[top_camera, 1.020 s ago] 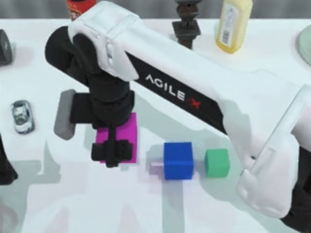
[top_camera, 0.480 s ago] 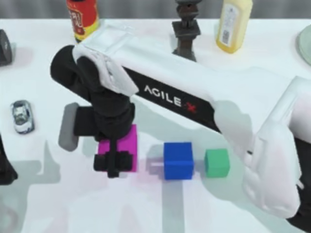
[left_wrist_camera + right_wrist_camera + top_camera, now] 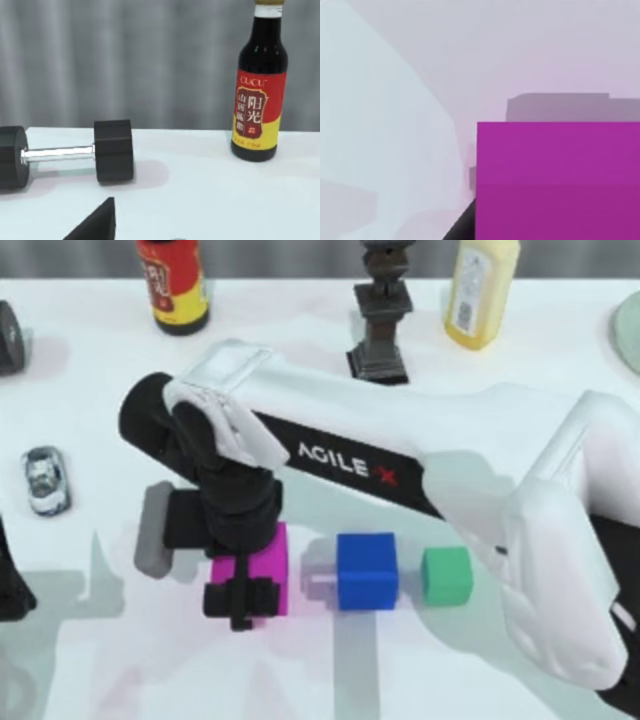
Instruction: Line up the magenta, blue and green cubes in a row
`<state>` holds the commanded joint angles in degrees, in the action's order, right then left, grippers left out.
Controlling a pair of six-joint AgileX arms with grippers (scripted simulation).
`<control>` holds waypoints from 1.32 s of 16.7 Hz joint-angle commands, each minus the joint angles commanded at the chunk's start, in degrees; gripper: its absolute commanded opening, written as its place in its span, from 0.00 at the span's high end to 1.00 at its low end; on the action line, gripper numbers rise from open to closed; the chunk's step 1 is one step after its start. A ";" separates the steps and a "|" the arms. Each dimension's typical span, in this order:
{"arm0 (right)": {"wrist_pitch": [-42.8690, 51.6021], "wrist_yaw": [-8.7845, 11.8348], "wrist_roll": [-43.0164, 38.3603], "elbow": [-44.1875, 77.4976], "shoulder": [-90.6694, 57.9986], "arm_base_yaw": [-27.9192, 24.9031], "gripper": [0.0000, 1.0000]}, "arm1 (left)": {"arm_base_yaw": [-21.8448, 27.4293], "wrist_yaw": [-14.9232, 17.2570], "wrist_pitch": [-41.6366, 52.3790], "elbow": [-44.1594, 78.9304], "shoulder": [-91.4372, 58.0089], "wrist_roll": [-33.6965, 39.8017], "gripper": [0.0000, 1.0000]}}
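Already the blue cube [image 3: 367, 571] and green cube [image 3: 446, 575] sit aligned on the surface [image 3: 90, 420], while the right hand [image 3: 243, 598], grasping the magenta cube [image 3: 268, 558], seems to bring it into line.

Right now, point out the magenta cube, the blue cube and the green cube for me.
magenta cube [image 3: 268, 552], top view, bare top face beside the right arm's tool.
blue cube [image 3: 367, 571], top view, middle of top face.
green cube [image 3: 446, 574], top view, middle of top face.
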<state>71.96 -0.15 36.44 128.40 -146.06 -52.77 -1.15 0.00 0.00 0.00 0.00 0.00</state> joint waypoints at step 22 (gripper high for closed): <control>0.00 0.00 0.00 0.00 0.00 0.00 0.00 | 0.00 0.00 0.00 0.00 0.00 0.00 0.00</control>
<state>71.96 -0.15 36.44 128.40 -146.06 -52.77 -1.15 0.00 0.00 0.00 0.00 0.00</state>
